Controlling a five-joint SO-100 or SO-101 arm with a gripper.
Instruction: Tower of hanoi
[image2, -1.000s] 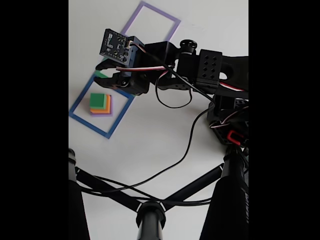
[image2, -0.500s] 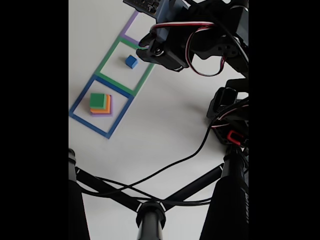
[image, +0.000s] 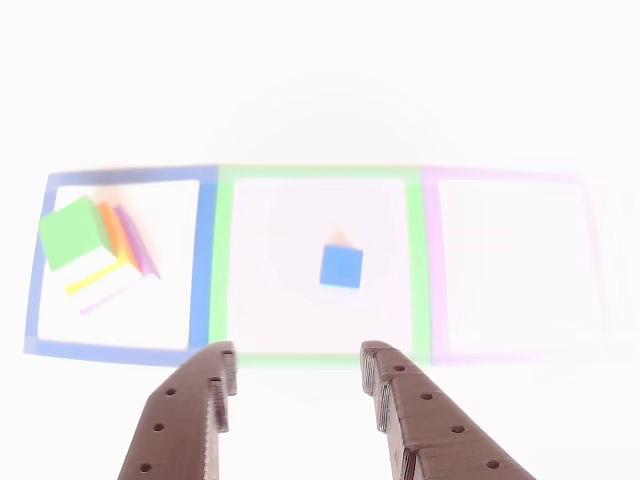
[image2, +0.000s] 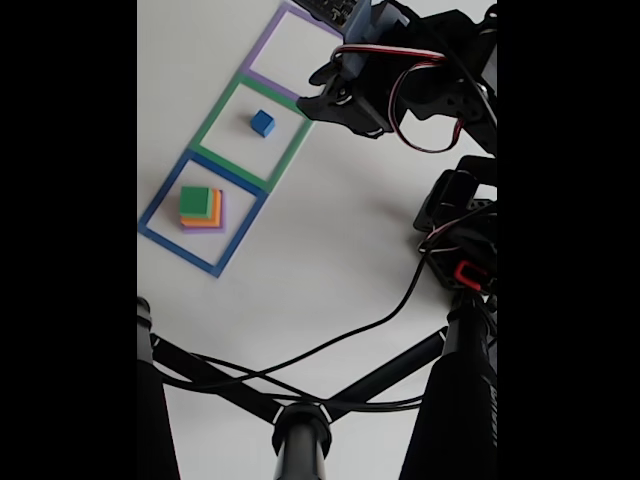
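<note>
Blue cube (image: 341, 267) alone mid green outline (image: 221, 262), margins all round | claw (image: 297, 362) spread, empty, near edge

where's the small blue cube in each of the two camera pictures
Other view: the small blue cube sits near the middle, inside the green square outline, beyond the open tool.
Fixed view: the cube lies upper left, inside the same green outline.
Shared landmark: the green square outline.

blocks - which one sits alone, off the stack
The small blue block, alone inside the green square. The green block tops the orange and purple blocks in the blue square.
</note>
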